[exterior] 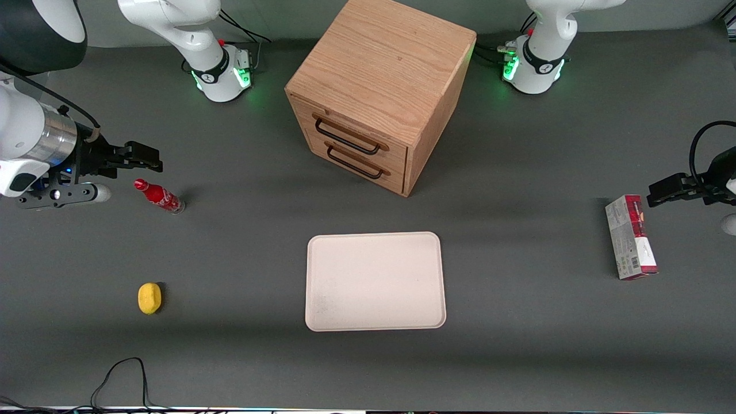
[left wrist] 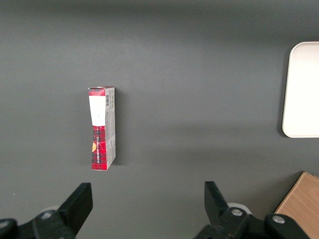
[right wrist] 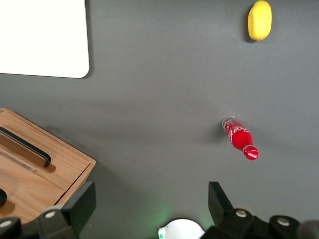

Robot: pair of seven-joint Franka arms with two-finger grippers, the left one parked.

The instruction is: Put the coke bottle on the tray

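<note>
Clearly unladen, the black two-finger gripper (exterior: 150, 161) hangs with jaws spread, above and just beside the small red coke bottle (exterior: 158, 196) near the bench's working-arm edge. To grasp well, it should centre over the bottle's body, then carry it to the flat cream rectangular tray (exterior: 375, 281) mid-bench.

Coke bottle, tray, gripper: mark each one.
coke bottle (exterior: 159, 197), front view, red body.
tray (exterior: 376, 281), front view, bare middle.
gripper (right wrist: 149, 201), right wrist view, open, midway between fingertips, above the table near the bottle.
</note>
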